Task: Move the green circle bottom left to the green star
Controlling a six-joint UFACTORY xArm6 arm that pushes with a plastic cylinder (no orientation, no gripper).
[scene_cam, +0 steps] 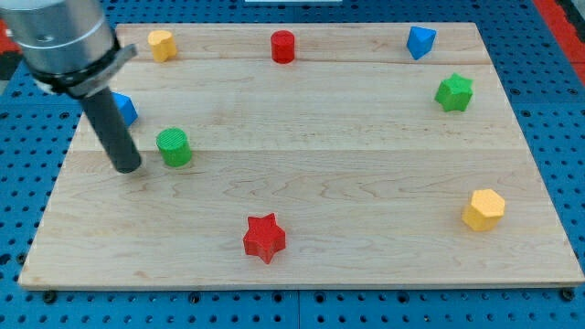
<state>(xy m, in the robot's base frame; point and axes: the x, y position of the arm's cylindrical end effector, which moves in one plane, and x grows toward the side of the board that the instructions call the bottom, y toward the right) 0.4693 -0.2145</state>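
Note:
The green circle (173, 146), a short green cylinder, stands on the wooden board at the view's left. The green star (454, 92) lies far off at the view's upper right. My tip (129, 168) rests on the board just left of the green circle, a small gap apart from it. The dark rod rises from the tip up to the arm's grey body at the view's top left.
A blue block (124, 109) sits partly hidden behind the rod. A yellow block (162, 44), a red cylinder (283, 47) and a blue block (420, 41) line the top edge. A red star (264, 238) and a yellow hexagon (483, 209) lie toward the bottom.

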